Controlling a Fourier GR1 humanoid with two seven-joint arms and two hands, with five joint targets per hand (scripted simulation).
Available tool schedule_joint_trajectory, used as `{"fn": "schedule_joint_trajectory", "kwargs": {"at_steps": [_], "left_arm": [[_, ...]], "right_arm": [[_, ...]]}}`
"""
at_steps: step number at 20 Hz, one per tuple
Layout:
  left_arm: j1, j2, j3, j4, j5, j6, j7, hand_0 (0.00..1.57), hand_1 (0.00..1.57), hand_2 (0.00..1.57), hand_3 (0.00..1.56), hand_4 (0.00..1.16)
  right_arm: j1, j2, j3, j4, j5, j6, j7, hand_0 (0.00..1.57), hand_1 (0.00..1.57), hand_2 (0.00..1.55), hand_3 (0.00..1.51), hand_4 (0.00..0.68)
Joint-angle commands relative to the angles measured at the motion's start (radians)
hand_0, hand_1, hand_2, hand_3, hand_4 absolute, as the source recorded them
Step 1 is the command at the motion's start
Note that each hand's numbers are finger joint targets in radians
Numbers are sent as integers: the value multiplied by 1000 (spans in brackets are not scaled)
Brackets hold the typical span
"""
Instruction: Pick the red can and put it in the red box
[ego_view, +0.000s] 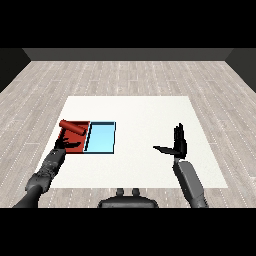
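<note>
Left hand: my black left hand (66, 144) sits over the near edge of the flat red tray (83, 149), forearm reaching in from the lower left. Fingers look spread and fairly straight, closed round nothing that I can make out; the dark hand against the tray makes this hard to read.

Red can: the red cylindrical can (73, 127) lies on its side, slanted across the far part of the red tray. It lies beyond my left fingers, close to them; I cannot tell whether they touch it.

Trays: a light blue tray (101, 138) lies just beside the red one, on its right, edges touching or nearly so. It holds nothing.

Right hand: my black right hand (177, 143) stands upright above the white table (145, 112), well apart from both trays, fingers straight, thumb pointing toward the trays. It holds nothing.

Progress: judged from how things lie, the can is already in the red tray, so the placing looks done.

Left to do: as far as I can judge, only drawing my left hand back clear of the tray.
</note>
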Motion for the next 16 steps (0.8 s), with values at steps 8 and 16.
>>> {"fn": "schedule_joint_trajectory", "kwargs": {"at_steps": [8,16], "left_arm": [[13,10,111,-152,98,-5,-289,0,0,0,0,0],[70,-60,156,-392,189,-259,-507,0,0,0,0,0]], "right_arm": [[29,-20,-19,-58,-24,58,-1,0,0,0,0,0],[6,-29,3,-96,-24,116,-1,0,0,0,0,0]]}}
